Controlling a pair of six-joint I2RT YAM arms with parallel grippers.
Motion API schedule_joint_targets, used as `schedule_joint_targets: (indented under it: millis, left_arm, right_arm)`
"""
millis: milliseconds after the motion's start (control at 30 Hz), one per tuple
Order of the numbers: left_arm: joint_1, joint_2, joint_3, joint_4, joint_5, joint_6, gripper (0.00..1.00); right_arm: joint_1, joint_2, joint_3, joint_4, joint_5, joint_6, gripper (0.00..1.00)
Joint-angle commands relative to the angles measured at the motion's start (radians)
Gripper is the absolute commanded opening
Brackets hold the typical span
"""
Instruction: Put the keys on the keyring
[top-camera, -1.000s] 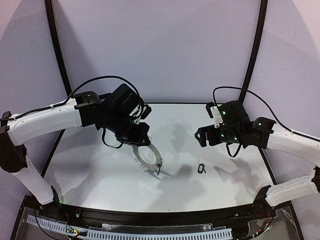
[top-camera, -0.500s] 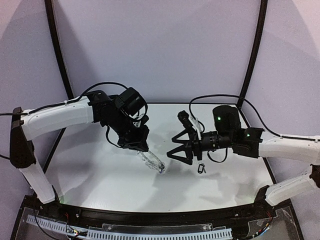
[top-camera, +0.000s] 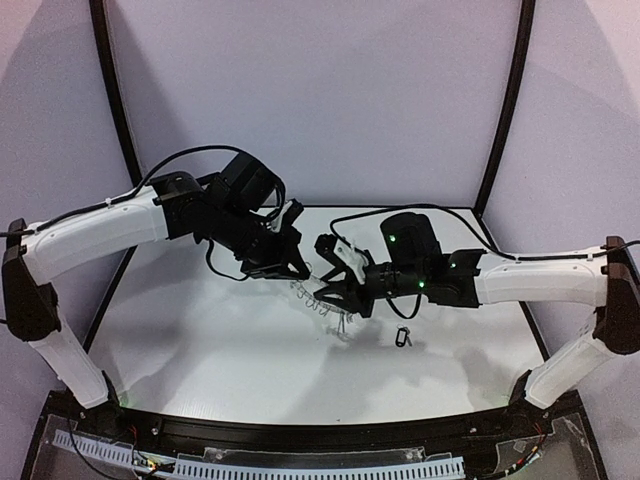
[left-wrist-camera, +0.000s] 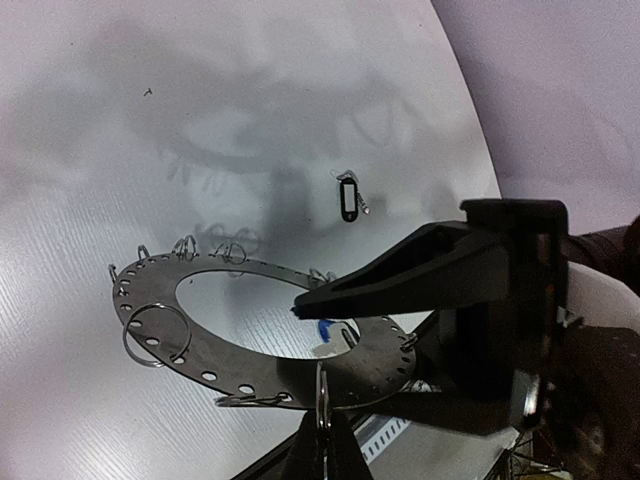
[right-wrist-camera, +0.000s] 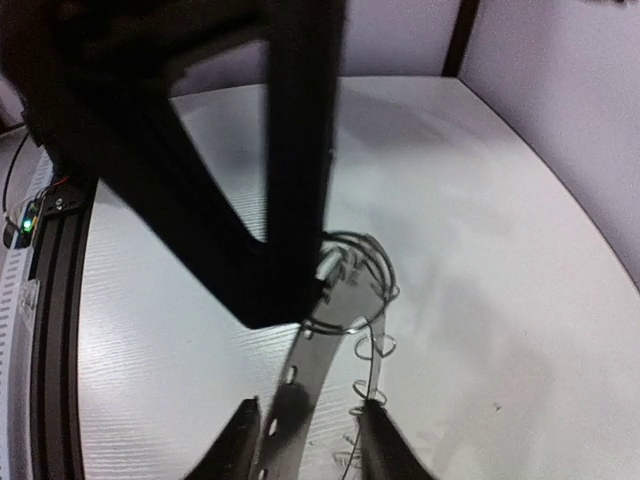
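Note:
The keyring (left-wrist-camera: 200, 350), a flat dark ring fringed with wire loops, hangs above the table. My left gripper (left-wrist-camera: 322, 445) is shut on its near rim, and shows in the top view too (top-camera: 287, 265). My right gripper (top-camera: 335, 290) has come in from the right. Its fingers (right-wrist-camera: 240, 440) straddle the ring's band (right-wrist-camera: 305, 375), partly closed, with a gap still showing on one side. A blue-tagged key (left-wrist-camera: 322, 328) shows in the ring's hole under a right finger (left-wrist-camera: 430, 270); whether it hangs on the ring I cannot tell. The black-headed key (top-camera: 403, 337) lies on the table (left-wrist-camera: 348, 197).
The white table (top-camera: 180, 340) ends at a dark front rail (top-camera: 300, 435) with a slotted cable strip. Two black frame posts (top-camera: 505, 100) rise behind it. The left arm's black wrist (right-wrist-camera: 180, 150) fills the upper left of the right wrist view.
The right arm has swung left from the table's right side to the ring, and its jaws have narrowed from wide open. The left arm has raised the ring and carried it slightly right.

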Motion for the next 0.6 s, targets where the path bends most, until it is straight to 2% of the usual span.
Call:
schedule_joint_targets:
  millis: [0,33,67,133,400,467,567]
  left_arm:
    - [-0.001,-0.067,0.017,0.019,0.059,0.061,0.01]
    - [-0.001,-0.068,0.017,0.009,0.058,0.064,0.01]
    - [0.0,-0.068,0.017,-0.014,0.053,0.072,0.01]
    - [0.0,-0.063,0.017,-0.05,0.052,0.082,0.01]
    - [-0.009,-0.003,0.01,-0.143,0.042,0.093,0.01]
    - [-0.013,0.023,0.023,-0.198,0.023,0.097,0.01]
    - [-0.02,0.033,0.027,-0.243,0.027,0.107,0.01]
  right_arm:
    - [0.004,0.004,0.019,0.04,0.137,-0.048,0.13]
    - [0.003,0.003,0.02,0.046,0.163,-0.046,0.11]
    - [0.004,0.004,0.024,0.075,0.225,-0.034,0.04]
    - [0.004,0.009,0.033,0.105,0.308,-0.023,0.0]
    - [0.003,0.026,0.098,0.137,0.598,0.044,0.0]
    - [0.003,0.035,0.134,0.104,0.717,0.028,0.0]
    - [0.002,0.035,0.146,0.094,0.807,-0.008,0.0]
